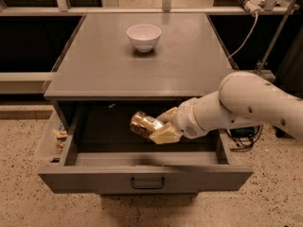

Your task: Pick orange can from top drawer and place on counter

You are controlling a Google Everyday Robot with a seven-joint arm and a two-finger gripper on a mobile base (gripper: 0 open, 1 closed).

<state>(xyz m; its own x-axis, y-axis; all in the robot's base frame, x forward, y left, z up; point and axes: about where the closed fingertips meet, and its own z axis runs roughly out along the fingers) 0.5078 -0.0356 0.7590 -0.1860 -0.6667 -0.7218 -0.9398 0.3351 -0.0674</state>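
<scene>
The top drawer [94, 178] stands pulled open below the grey counter [142, 70]. My gripper [161, 125] reaches in from the right on the white arm and is shut on the orange can [143, 124]. The can lies tilted on its side, held in the air above the drawer floor, just below the counter's front edge. Its shiny golden-brown body sticks out to the left of the cream fingers [163, 135].
A white bowl [144, 36] stands at the back middle of the counter. A small clear bin [52, 138] with bits inside hangs at the drawer's left side. Cables [244, 138] hang at the right. Speckled floor surrounds the cabinet.
</scene>
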